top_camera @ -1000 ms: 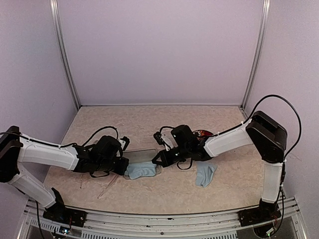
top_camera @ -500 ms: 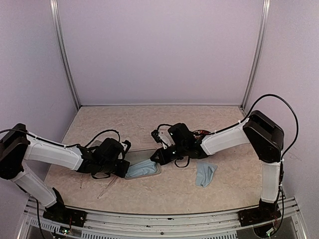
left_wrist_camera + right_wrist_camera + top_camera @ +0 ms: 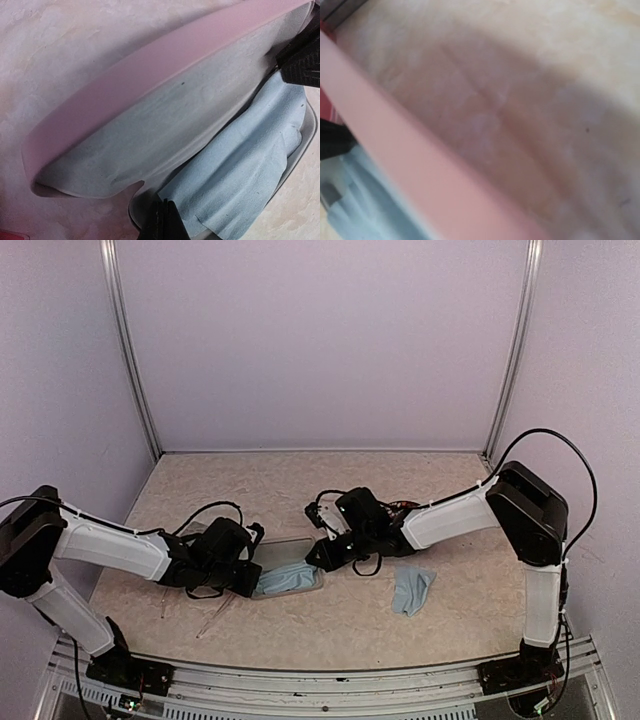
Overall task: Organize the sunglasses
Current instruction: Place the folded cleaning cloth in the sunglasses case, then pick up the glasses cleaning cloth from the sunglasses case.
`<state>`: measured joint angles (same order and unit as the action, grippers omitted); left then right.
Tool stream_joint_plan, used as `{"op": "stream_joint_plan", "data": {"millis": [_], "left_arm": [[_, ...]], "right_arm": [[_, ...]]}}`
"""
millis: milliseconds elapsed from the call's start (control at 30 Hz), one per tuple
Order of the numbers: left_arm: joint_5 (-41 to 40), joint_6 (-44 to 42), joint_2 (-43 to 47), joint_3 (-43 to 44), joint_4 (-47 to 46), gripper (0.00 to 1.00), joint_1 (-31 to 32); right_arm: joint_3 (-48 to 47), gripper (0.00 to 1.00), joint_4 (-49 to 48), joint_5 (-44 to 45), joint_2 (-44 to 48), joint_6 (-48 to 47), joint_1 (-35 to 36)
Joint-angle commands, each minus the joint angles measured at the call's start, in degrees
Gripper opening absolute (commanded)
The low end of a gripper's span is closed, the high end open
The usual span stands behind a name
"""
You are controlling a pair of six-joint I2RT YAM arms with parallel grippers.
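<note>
A pink case (image 3: 300, 548) lies open in the middle of the table, showing its pink lid (image 3: 150, 70) and grey lining (image 3: 165, 130). A light-blue cloth (image 3: 245, 170) lies folded in its lower half. My left gripper (image 3: 165, 216) is shut, its tips at the case's near rim beside the cloth's corner. My right gripper (image 3: 320, 552) is at the lid's far end, and its black fingers (image 3: 301, 62) touch the lid edge. The red sunglasses (image 3: 403, 507) peek out behind the right arm. The pale sunglasses (image 3: 213, 620) lie near the front left.
A second light-blue cloth (image 3: 411, 590) lies crumpled on the table right of the case. Metal rails run along the near edge (image 3: 320, 675). The right wrist view is blurred, filled by the pink lid (image 3: 420, 165) and the beige table (image 3: 530, 100).
The cloth, which hung over the case's front edge, now lies inside the case. Both grippers have shifted only slightly.
</note>
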<state>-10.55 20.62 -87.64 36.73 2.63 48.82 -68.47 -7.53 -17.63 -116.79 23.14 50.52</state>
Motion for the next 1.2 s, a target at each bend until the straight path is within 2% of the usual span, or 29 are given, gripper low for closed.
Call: {"op": "stream_joint_plan", "data": {"millis": [0,233,600,800,1167], "left_arm": [[-1.54,0.20,1.27,1.33,0.71,0.03,-0.39],[-1.69,2.09,4.60,1.33,0.88,0.09,-0.26],[0.04,2.76,8.13,-0.11,-2.41,0.15,1.72],[1.26,2.61,4.04,0.48,-4.01,0.15,3.01],[2.11,3.00,-2.18,2.08,-5.27,0.18,6.86]], "right_arm": [[-0.69,0.14,0.98,1.42,1.26,-0.95,0.47],[-0.46,0.26,0.76,1.30,2.88,-0.66,0.93],[2.13,0.33,0.08,3.75,6.26,0.07,1.84],[2.37,0.37,0.39,5.35,6.76,-0.16,2.88],[1.71,0.39,2.91,6.78,4.11,0.02,4.12]]}}
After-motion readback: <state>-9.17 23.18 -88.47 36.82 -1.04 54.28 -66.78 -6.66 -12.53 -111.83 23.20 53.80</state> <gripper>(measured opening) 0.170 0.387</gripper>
